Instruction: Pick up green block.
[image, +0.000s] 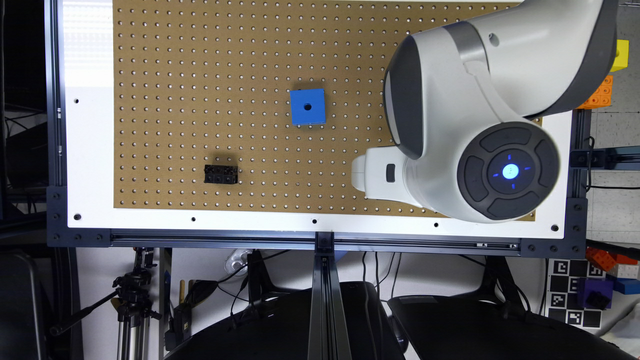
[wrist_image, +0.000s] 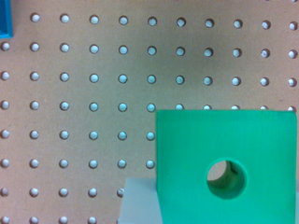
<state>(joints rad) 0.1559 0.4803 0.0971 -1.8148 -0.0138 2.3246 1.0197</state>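
The green block (wrist_image: 226, 149) looms close in the wrist view, cut off at the frame edge — whether the hand (image: 361, 172) grips it, I cannot tell.

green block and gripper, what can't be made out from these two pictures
- Green block, wrist view: close up, cut off by the picture's edge.
- Blue block, wrist view: a corner; the rest cut off.
- Gripper, exterior view: open or shut cannot be told; the arm covers that part of the pegboard.
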